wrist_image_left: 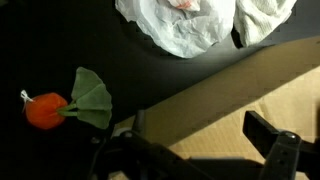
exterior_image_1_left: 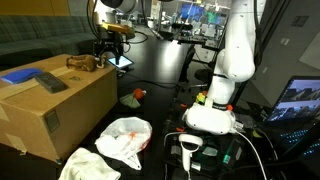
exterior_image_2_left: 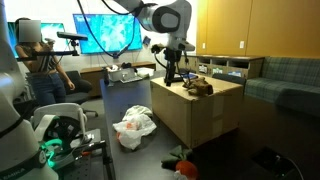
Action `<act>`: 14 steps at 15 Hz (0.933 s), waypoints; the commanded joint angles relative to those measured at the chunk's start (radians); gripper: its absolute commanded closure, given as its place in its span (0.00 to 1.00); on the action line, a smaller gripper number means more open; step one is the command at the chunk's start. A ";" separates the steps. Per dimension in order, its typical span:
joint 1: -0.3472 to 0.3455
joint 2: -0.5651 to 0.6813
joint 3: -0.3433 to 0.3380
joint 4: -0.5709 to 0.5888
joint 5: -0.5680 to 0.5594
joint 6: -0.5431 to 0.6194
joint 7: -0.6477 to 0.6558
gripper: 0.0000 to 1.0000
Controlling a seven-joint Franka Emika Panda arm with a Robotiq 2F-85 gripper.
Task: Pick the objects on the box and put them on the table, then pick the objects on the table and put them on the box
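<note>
- Gripper (exterior_image_1_left: 108, 47): jaws spread to full width, nothing between them. Hangs in the upper middle of an exterior view, over the far corner of the box (exterior_image_1_left: 60, 110).
- Brown lump (exterior_image_1_left: 82, 63): nearest target, resting on the box top just left of and below the gripper. Near, but not touching. Absent from the wrist view.
- Handling, as a judgement: probably light, irregular and somewhat yielding; material too small to tell. Take hold from above, across the narrowest part, and allow for some give under the pads.
- Blue flat pad (exterior_image_1_left: 20, 75) and dark grey slab (exterior_image_1_left: 50, 82): further left on the box top, well apart from the gripper. Thin and low, apparently stiff. Little height to pinch — take hold across the short side or at a free edge.
- Small red-green toy (wrist_image_left: 45, 110): on the table (wrist_image_left: 40, 40), left of the wrist view, beyond the box edge. Small, light, likely soft. Grip the round red body, not the green leaf.
- White-and-orange plastic bag (wrist_image_left: 180, 25) and large white cloth (wrist_image_left: 265, 15): top of the wrist view, on the table, side by side. Limp, and the bag likely slippery — pinch a raised fold and expect trailing material.
</note>
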 commanded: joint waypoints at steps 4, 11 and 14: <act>0.032 -0.096 0.044 -0.292 -0.001 0.259 0.018 0.00; 0.060 -0.067 0.081 -0.531 0.004 0.570 0.007 0.00; 0.067 -0.022 0.094 -0.579 0.022 0.683 -0.007 0.00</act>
